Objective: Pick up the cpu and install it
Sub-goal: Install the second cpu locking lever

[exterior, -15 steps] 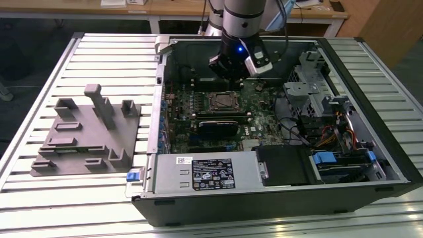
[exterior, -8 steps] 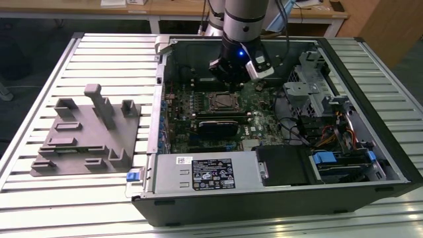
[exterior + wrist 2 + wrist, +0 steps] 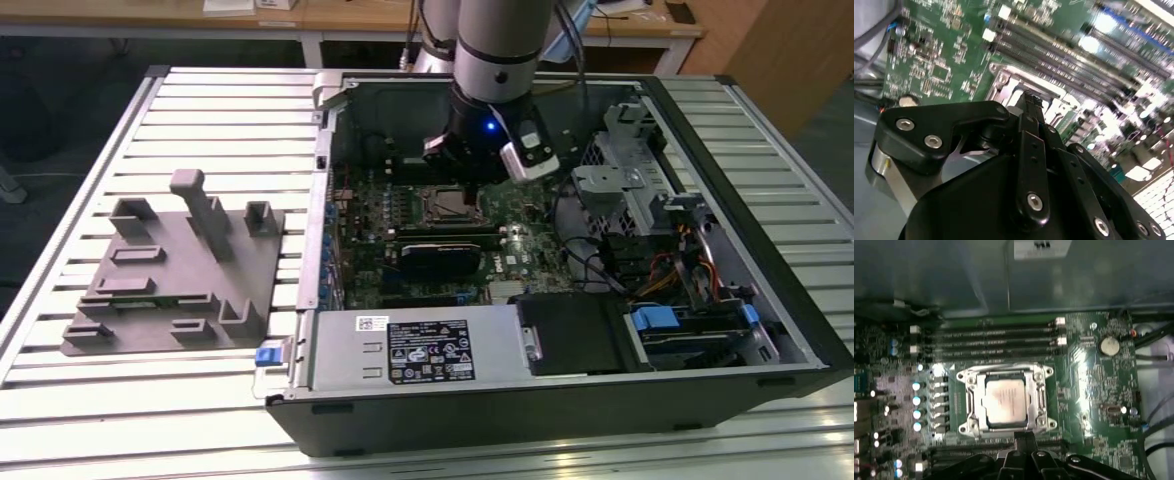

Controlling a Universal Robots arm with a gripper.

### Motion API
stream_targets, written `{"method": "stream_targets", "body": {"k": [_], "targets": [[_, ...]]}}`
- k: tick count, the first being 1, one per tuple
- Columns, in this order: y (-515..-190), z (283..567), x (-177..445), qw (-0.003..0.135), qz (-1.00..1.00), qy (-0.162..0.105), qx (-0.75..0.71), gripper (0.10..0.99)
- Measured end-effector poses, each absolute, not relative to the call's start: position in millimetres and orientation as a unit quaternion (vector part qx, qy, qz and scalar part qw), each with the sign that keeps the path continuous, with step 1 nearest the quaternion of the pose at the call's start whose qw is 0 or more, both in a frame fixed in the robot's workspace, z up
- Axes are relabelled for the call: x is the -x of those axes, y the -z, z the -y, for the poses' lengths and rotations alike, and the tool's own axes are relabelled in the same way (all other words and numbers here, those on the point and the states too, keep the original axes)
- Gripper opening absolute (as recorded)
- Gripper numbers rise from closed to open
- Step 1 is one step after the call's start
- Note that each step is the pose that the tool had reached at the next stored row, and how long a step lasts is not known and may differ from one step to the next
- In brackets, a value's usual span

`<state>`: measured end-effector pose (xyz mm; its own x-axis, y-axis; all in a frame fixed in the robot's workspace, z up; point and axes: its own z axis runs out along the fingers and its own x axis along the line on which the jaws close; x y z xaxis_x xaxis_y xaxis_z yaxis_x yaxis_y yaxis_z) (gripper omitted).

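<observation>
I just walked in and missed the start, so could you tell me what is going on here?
A robot arm is working inside an open computer case on a slatted table. Its hand hangs just over the motherboard, beside the socket. The cpu already lies in that socket, silver face up, apart from the hand. A grey tray sits on the table at the exterior view's left of the case.

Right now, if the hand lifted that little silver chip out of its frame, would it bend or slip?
The cpu looks like a rigid flat plate, so probably stiff. Its pale metal face looks smooth, perhaps slippery. Being thin and small, it is likely light.
</observation>
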<state>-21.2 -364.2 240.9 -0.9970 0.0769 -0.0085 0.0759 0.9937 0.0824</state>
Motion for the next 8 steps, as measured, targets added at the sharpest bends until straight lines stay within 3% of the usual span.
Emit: {"method": "stream_targets", "body": {"k": [8], "targets": [[-239.3, 370.8, 29.6, 0.006, -0.998, -0.041, -0.038, 0.106]]}}
